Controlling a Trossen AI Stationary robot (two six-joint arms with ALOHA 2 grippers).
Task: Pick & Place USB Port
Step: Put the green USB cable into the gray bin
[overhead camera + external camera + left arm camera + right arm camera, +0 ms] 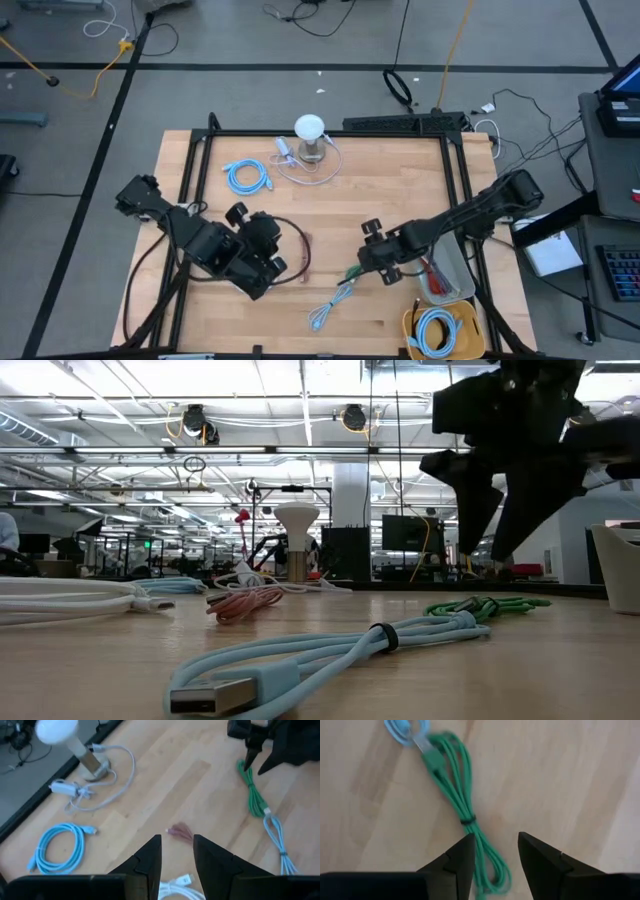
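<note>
Right pincer (495, 852) spread above green cable (462, 805) — its looped end cut off.

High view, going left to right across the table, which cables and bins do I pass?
Blue coiled cable → pink cable → pale blue cable → green cable → yellow bin

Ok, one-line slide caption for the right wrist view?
Right end effector, open, hovers above the bundled green cable on the wooden table.
</note>
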